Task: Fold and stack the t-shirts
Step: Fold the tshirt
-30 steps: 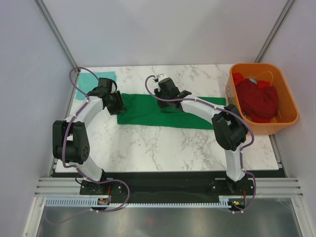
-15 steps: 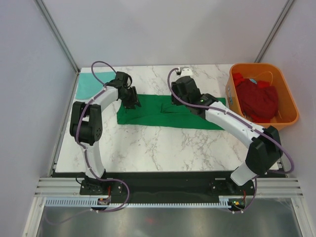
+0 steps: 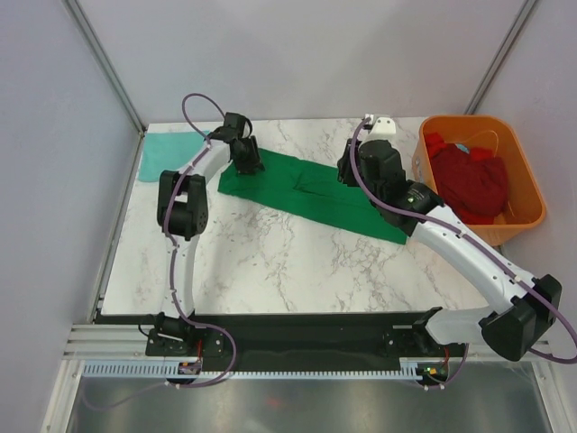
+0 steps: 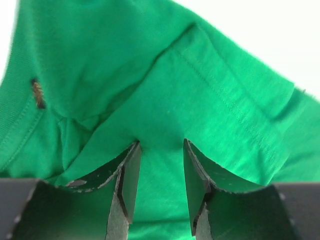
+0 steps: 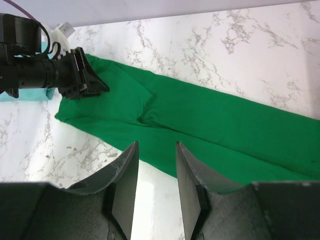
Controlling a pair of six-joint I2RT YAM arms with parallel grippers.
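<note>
A dark green t-shirt, folded into a long strip, lies slanted across the far middle of the marble table. My left gripper is at the strip's far left end, jaws apart, with green cloth spread between and under the fingers; the gripper fills the bottom of the left wrist view. My right gripper hovers open and empty over the strip's middle; its wrist view shows the shirt and the left gripper. A pale teal shirt lies at the far left. Dark red shirts sit in the tub.
An orange plastic tub stands at the table's far right edge. Bare marble lies between the green shirt and the arm bases. Grey walls close in both sides.
Both arms have reached farther back and to the right. The green strip has turned from level to slanted, its left end now farther back.
</note>
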